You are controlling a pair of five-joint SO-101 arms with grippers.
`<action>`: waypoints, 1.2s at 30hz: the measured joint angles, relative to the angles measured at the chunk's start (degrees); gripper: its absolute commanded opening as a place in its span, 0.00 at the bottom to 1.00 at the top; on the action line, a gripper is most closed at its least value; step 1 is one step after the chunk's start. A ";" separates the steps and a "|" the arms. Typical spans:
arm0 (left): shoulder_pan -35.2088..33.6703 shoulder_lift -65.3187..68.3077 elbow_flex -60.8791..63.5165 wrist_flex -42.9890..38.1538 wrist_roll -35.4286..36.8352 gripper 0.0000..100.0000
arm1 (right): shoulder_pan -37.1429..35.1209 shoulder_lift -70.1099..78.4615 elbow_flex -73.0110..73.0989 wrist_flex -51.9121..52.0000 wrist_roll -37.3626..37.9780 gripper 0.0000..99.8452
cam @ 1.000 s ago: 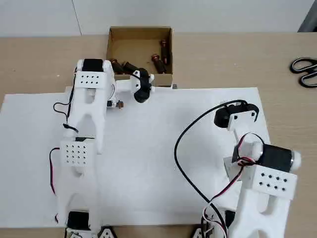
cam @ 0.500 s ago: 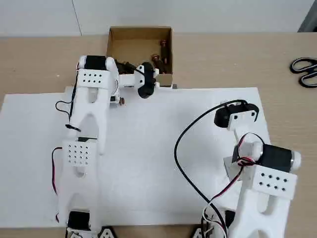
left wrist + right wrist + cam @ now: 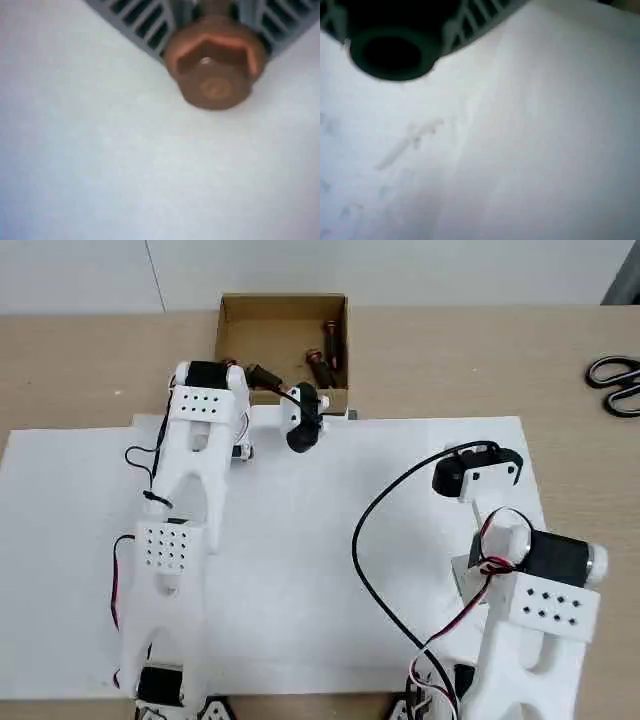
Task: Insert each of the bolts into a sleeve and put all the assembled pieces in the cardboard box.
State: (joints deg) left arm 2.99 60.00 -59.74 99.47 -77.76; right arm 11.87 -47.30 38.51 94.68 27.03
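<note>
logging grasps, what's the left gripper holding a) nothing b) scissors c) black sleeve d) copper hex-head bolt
d, the left wrist view shows a copper hex-head bolt clamped between the ribbed fingers of the left gripper.

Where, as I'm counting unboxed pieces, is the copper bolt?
Left wrist view: the bolt is clamped in the left gripper over the white paper, just short of the cardboard box's near wall.

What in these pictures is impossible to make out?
Bolt shank: left wrist view, behind its own head and the top edge.
Count of pieces in the cardboard box: high view, left arm covers the near side.
Sleeve length: right wrist view, seen end-on, cut by the top edge.
</note>
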 measured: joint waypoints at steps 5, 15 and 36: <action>0.00 -0.53 0.09 0.00 0.00 0.00 | 0.00 0.00 0.00 0.00 0.00 0.00; 0.09 -11.60 0.26 -0.26 5.36 0.00 | 0.00 0.00 -4.48 0.18 0.00 0.00; 0.18 -67.96 42.73 0.00 36.92 0.00 | -3.34 -13.10 -5.36 0.44 0.00 0.00</action>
State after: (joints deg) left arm 3.16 -7.96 -17.01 99.47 -40.84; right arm 8.53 -60.40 33.14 95.12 27.03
